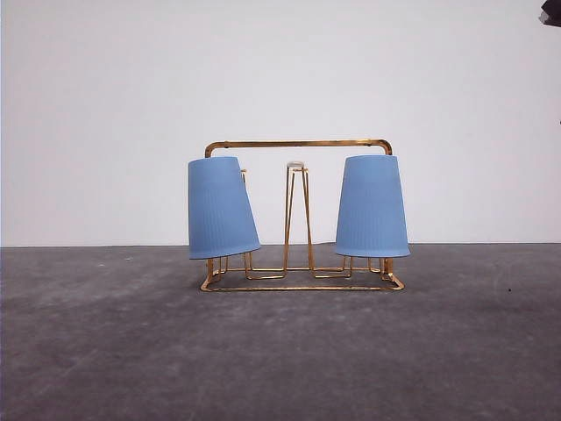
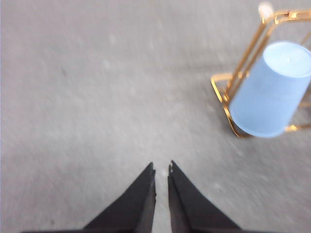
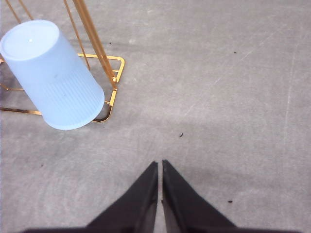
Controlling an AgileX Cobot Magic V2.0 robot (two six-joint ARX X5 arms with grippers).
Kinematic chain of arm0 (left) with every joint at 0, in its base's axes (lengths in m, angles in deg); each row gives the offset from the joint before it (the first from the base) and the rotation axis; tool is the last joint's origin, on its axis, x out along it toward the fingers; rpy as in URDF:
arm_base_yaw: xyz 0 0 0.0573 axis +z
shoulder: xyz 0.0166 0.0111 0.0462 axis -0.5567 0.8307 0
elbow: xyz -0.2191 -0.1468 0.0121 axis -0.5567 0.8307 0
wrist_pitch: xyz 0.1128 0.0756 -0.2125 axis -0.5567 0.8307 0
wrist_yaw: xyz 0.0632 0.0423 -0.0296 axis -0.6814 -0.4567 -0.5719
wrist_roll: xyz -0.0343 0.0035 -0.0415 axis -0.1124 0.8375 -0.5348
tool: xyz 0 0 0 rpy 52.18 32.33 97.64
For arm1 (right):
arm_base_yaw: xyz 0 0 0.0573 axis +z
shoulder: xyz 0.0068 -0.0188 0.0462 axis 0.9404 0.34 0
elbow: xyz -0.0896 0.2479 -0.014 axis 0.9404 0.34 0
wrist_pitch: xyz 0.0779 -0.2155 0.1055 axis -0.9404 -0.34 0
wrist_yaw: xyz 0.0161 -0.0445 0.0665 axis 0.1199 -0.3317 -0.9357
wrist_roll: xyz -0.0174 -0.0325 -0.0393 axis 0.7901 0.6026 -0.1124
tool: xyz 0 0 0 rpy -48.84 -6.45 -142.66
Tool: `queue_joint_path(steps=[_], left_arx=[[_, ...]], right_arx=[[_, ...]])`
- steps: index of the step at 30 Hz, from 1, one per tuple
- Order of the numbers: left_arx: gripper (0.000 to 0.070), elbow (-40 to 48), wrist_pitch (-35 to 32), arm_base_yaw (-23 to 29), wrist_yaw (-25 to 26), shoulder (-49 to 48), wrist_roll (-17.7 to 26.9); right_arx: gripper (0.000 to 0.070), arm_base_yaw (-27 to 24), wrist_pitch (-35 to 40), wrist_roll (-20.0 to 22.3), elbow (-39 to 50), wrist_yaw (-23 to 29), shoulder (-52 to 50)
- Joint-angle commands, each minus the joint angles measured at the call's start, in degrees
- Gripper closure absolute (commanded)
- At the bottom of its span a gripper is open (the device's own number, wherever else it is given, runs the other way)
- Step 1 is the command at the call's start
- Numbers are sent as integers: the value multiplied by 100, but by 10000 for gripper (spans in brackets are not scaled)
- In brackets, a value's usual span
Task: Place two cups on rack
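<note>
The gold wire rack (image 1: 298, 145) stands mid-table in the front view. Two light-blue ribbed cups hang upside down on its pegs: the left cup (image 1: 220, 208) tilts slightly, the right cup (image 1: 372, 207) sits nearly straight. In the left wrist view, one cup (image 2: 272, 90) on the rack (image 2: 219, 87) lies well off from my left gripper (image 2: 162, 169), whose black fingers are shut with nothing between them. In the right wrist view, the other cup (image 3: 53, 75) on the rack (image 3: 112, 80) is apart from my right gripper (image 3: 160, 163), also shut and holding nothing.
A grey table surface (image 1: 280, 351) spreads around the rack, with a plain white wall (image 1: 280, 70) behind it. A dark object (image 1: 551, 11) shows at the upper right corner of the front view.
</note>
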State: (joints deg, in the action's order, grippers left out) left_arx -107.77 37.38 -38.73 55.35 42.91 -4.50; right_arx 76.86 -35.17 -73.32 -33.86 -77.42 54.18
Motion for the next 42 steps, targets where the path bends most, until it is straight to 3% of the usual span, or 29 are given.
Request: queue_joint_path(steps=[1,8,13,20,42], left_arx=[[674,705,-498,13,-7,-480,33],[674,3151,-1711,19,-20,-3101,-3],[674,3814,-1620,39,-332,-4558,-81],[674,3850,-1049,83,-395,-4540,-186],[674,3848,-1060,78,-417,-4532,-186]], right_arx=[[689,24,40,-77,-70,4,44],[689,24,40,-77,-70,4,44],[689,24,45,-77,-71,5,44],[689,20,162,-77,-72,7,39],[689,36,758,-33,-72,7,35]])
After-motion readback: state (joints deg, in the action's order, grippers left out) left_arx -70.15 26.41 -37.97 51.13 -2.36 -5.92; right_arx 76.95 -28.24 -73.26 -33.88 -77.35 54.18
